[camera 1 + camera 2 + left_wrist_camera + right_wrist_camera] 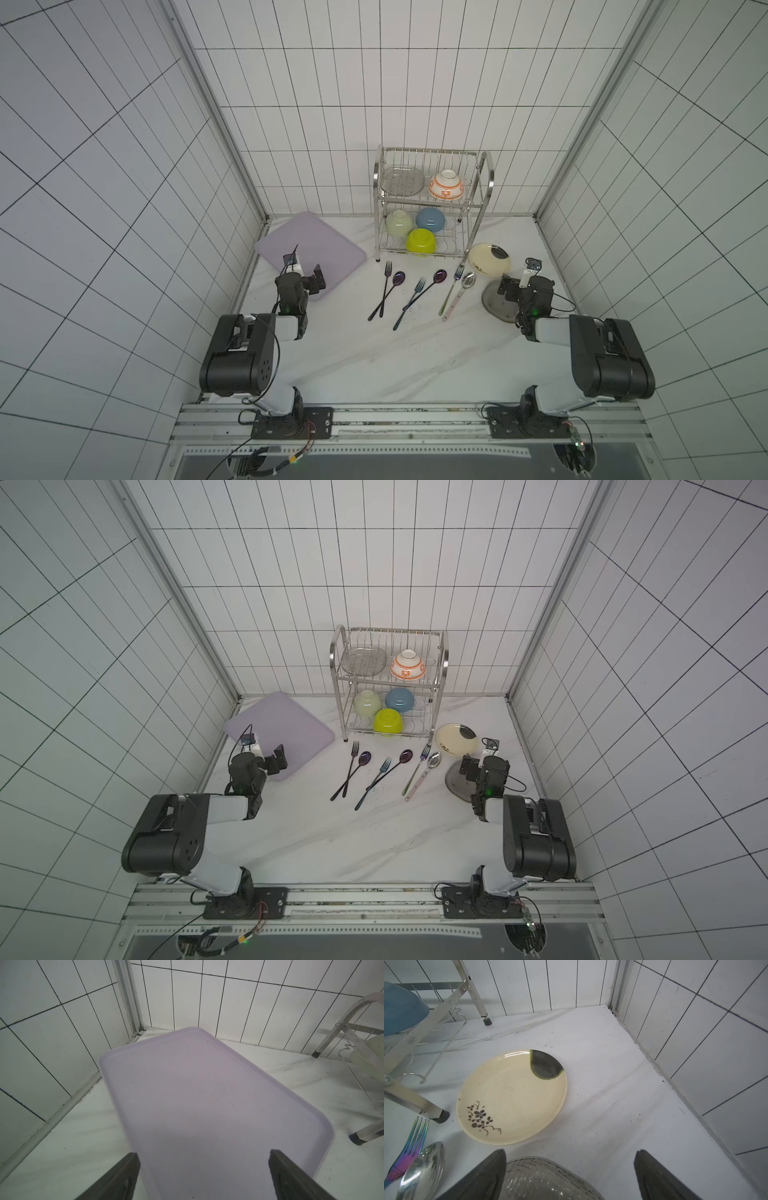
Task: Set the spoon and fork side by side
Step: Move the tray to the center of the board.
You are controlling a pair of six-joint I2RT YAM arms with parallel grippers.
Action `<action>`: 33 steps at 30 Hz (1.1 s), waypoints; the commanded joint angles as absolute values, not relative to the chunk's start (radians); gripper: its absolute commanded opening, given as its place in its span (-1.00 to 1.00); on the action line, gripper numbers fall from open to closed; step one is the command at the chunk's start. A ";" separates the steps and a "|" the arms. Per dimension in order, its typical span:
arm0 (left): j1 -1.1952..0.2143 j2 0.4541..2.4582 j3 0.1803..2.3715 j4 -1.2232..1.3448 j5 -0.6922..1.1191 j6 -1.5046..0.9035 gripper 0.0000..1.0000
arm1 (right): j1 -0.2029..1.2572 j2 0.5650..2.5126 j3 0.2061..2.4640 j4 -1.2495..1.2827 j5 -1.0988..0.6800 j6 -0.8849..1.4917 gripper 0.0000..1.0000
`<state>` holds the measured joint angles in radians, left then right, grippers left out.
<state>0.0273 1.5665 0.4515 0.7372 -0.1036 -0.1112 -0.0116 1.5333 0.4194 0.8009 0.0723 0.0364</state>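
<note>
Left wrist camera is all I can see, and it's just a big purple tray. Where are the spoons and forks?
Observer: They lie on the table in front of the dish rack. There are three forks and three spoons.
Operator: Is any spoon next to a fork?
Observer: Yes. The silver spoon lies right beside the rainbow fork, and that pair is nearest the right arm.
Operator: What's the right gripper doing?
Observer: The right gripper is open and empty, above a clear glass dish.
</note>
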 commanded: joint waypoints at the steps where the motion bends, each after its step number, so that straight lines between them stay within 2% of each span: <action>1: 0.027 1.556 0.457 0.746 -0.109 -0.101 0.96 | -0.008 1.534 0.430 0.804 0.086 0.032 0.98; 22: 0.026 1.551 0.455 0.756 -0.102 -0.092 0.97 | -0.013 1.534 0.431 0.803 0.077 0.037 0.98; 24: 0.022 1.520 0.489 0.681 -0.084 -0.069 0.96 | -0.014 1.519 0.433 0.803 0.107 0.042 0.98; 25: 0.010 1.493 0.536 0.568 -0.094 -0.062 0.97 | -0.014 1.493 0.449 0.751 0.141 0.058 0.98; 28: -0.049 1.443 0.731 0.175 -0.159 0.001 0.95 | -0.014 1.408 0.598 0.384 0.219 0.119 0.98; 29: -0.070 1.442 0.777 0.108 -0.169 0.047 0.95 | -0.014 1.393 0.645 0.293 0.201 0.145 1.00; 33: -0.205 1.459 0.859 -0.063 -0.237 0.237 0.89 | 0.022 1.319 0.768 0.023 0.136 0.250 0.82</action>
